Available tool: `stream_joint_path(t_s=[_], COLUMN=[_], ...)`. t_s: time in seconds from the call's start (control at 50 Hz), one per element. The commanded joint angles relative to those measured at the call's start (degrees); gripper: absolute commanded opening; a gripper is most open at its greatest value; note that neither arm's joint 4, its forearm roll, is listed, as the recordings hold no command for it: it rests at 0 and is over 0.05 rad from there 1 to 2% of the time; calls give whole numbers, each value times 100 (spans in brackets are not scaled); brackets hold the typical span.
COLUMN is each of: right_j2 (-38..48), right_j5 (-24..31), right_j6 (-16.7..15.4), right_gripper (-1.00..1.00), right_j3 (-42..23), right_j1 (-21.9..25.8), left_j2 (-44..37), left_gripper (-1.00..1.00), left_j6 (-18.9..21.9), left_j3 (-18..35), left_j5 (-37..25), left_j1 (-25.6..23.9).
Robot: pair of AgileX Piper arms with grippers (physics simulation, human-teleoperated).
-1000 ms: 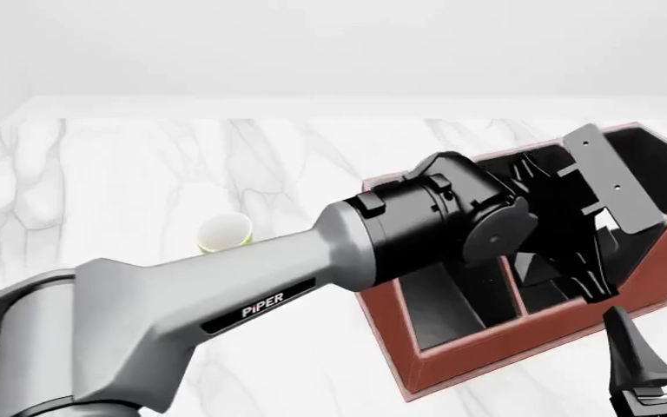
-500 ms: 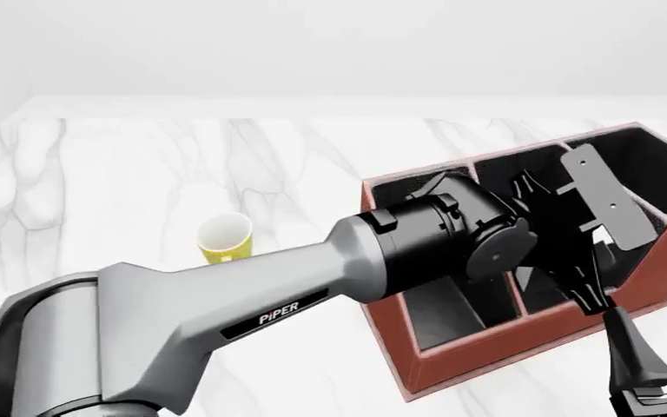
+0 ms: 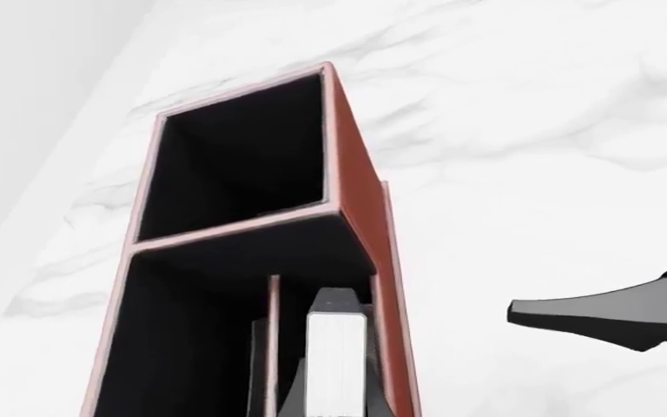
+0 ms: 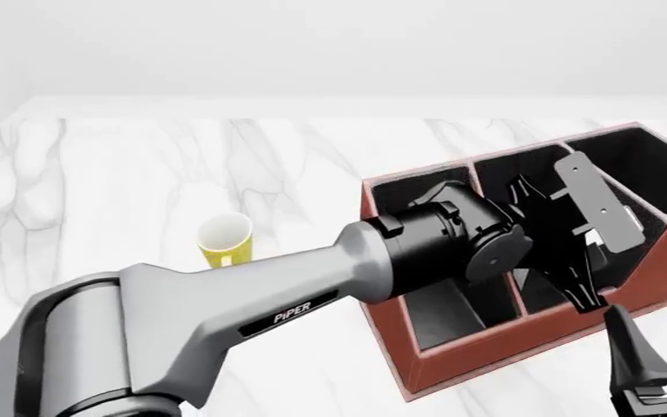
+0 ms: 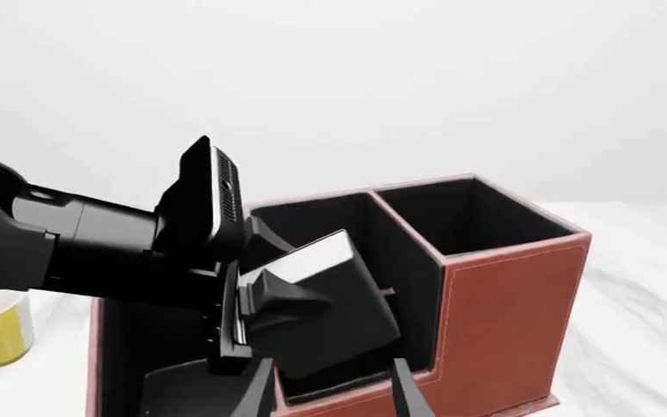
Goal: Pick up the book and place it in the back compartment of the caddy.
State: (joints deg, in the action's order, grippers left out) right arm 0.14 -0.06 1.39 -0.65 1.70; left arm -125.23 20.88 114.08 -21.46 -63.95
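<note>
Yellow mug [image 4: 226,240]: seen left of centre in the front view, upright on the marble surface [image 4: 136,174], well apart from the caddy; it is not involved.
Left claw [image 5: 267,300]: clamped on the book, with the arm stretched across the middle of the front view into the box.
Book [image 5: 331,304]: held tilted over the caddy's middle cell in the right wrist view, page edges up, lower part already below the rim.
Caddy [image 4: 507,343]: right of centre in the front view, reddish-brown with black inner walls.
Back compartment [image 3: 241,156]: the empty square cell, apparently beyond the book.
Advice: the book is judged best levelled, carried over the crossbar, lowered straight, and only then released.
Right claw [image 4: 658,373]: lower right corner of the front view, parted wide, holding nothing.
</note>
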Motion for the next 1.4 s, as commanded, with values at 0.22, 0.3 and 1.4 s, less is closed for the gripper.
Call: stream_joint_path(t_s=[0.22, 0.3, 1.4], right_j2=[2, -1, 13], right_j5=[-30, -23, -35], right_j6=[35, 35, 9], right_gripper=[100, 100, 100], right_j3=[29, 26, 33], right_j1=[2, 3, -10], left_j2=[-256, -276, 882], left_gripper=[-100, -100, 100], left_j6=[3, -9, 92], left_j3=[9, -28, -363], left_j5=[191, 235, 48], left_j1=[67, 64, -203])
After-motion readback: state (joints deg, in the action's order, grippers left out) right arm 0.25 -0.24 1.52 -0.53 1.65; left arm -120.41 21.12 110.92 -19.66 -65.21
